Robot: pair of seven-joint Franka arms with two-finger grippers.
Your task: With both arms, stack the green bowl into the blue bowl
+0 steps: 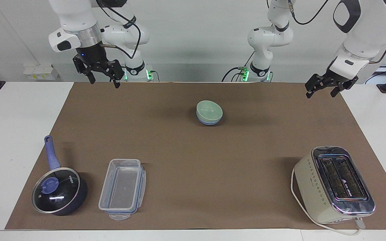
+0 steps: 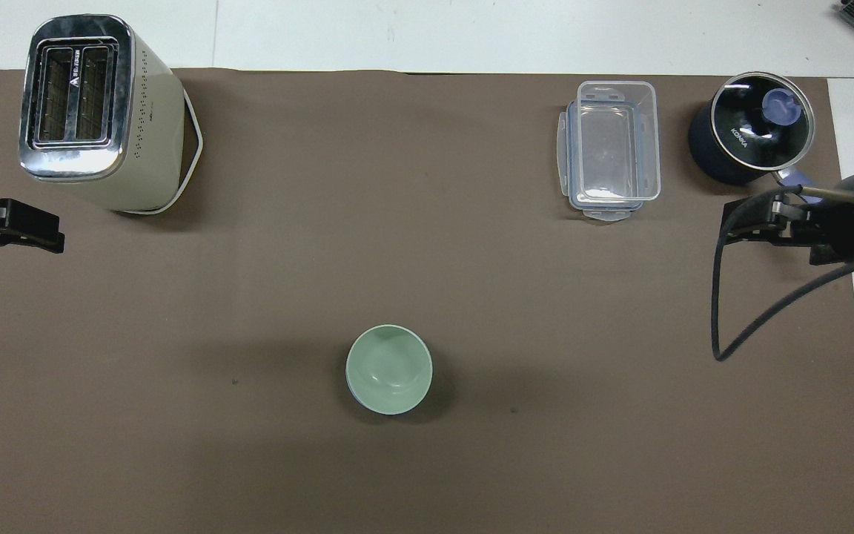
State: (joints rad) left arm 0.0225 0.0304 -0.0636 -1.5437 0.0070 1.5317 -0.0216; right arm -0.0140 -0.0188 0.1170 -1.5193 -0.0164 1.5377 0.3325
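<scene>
Facing view: green bowl (image 1: 209, 110) sits nested in the blue bowl (image 1: 208, 121), only a band of blue showing beneath its wall. Overhead view: the green bowl (image 2: 389, 368) fills nearly the whole outline; the blue bowl (image 2: 353, 391) is a thin sliver at the rim, easy to miss. Both bowls look empty otherwise.

Right gripper (image 1: 102, 81) hangs in the air over the saucepan end of the mat, fingers spread wide, nothing between them; the stack lies well apart from it, toward the table's middle. In the overhead view the right gripper (image 2: 749, 226) shows only as a dark shape, overlapping the saucepan handle.

Left gripper (image 1: 323, 92) hangs over the mat's corner at the left arm's end, fingers apart and empty; the stack is well apart from it too. Overhead, the left gripper (image 2: 23, 231) just pokes into frame.

Clear plastic food container (image 1: 122, 188), lidless and empty, beside the lidded saucepan (image 1: 59, 190); its glass lid is on. Toaster (image 1: 334, 184) stands well out from the left gripper, slots visible from both views.
</scene>
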